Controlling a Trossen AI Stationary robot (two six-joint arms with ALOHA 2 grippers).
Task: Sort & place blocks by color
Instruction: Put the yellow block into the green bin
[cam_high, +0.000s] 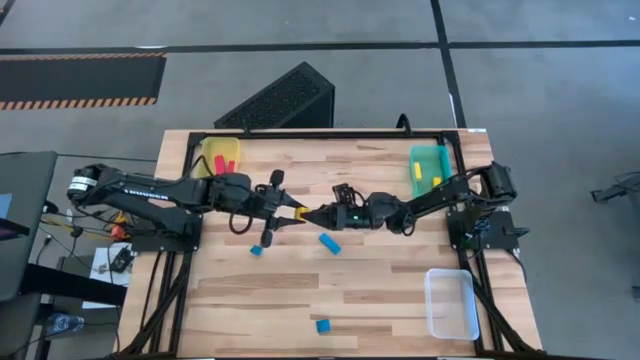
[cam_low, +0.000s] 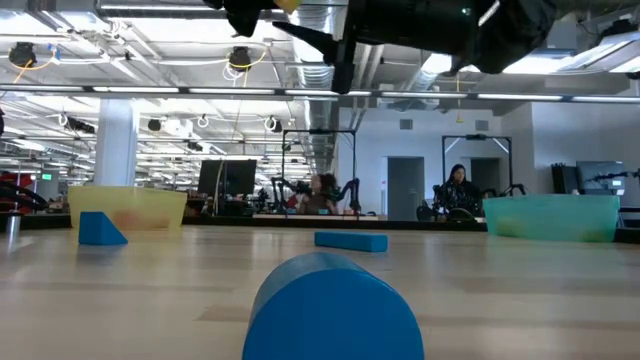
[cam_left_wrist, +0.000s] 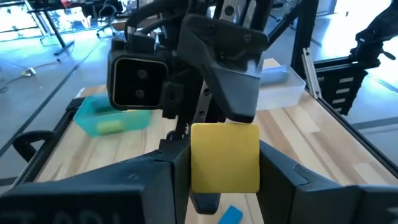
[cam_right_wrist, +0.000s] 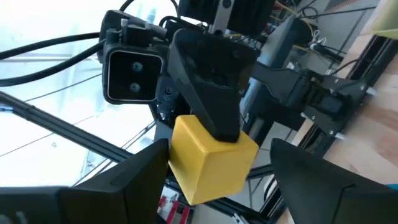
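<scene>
The left tool (cam_high: 290, 212) is gripping a yellow cube (cam_high: 300, 213) above mid-worktop; the right tool (cam_high: 322, 215) is meeting it head-on from 3 o'clock, fingers spread either side, apparently not yet closed, the teal tray (cam_high: 428, 168) lying behind it

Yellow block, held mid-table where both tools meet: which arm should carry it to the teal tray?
Right, probably. The teal tray sits by the right arm's base and already holds yellow pieces. The right tool is open around the yellow block; the left tool grips it and would have to reach across.
</scene>
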